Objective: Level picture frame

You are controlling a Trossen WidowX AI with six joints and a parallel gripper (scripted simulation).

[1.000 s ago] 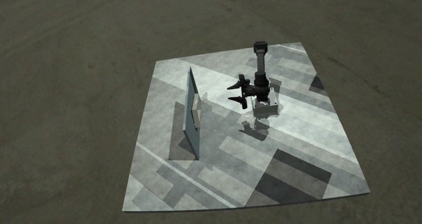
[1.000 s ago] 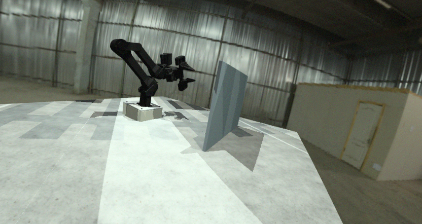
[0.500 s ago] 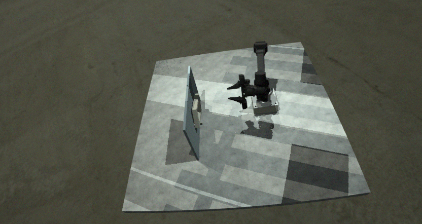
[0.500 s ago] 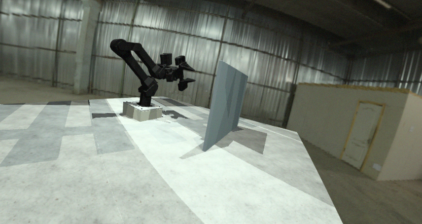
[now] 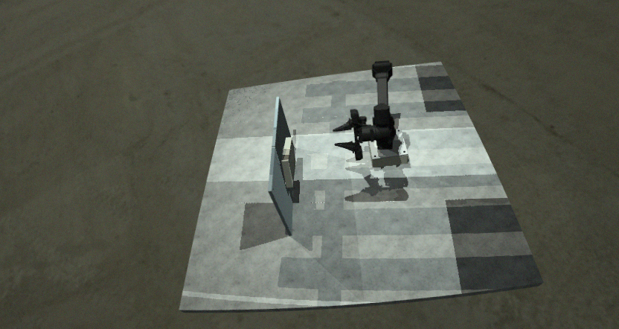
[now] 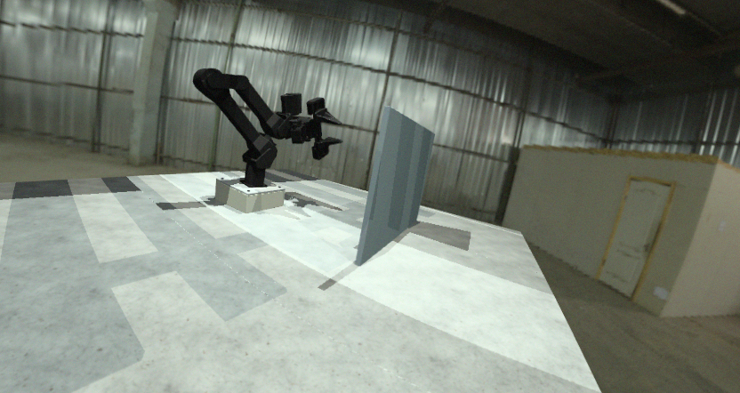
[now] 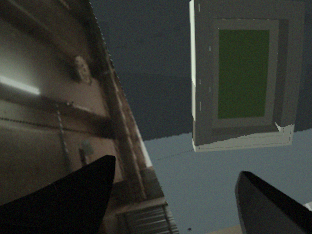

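Note:
The picture frame (image 5: pixel 286 171) (image 7: pixel 204 75) hangs on the near face of the blue-grey wall panel (image 5: pixel 279 197) (image 6: pixel 393 173) (image 7: pixel 200 185). It has a pale border around a green picture and is largely in shadow. In the wrist view it is at the upper right, its far end cut off by the view's edge. That view is turned on its side, so I cannot tell how level it hangs. The screw and notched strip are hidden. My gripper (image 5: pixel 334 137) (image 6: pixel 341 132) (image 7: pixel 178 173) is open and empty, one finger above the other, well back from the frame and touching nothing.
The panel stands upright on the patterned table (image 5: pixel 389 275) (image 6: pixel 206 349). The arm's pale base block (image 5: pixel 389 158) (image 6: pixel 248 199) is on the table behind the gripper. Shadows fall across the table and panel. A small building with a door (image 6: pixel 635 236) stands in the background.

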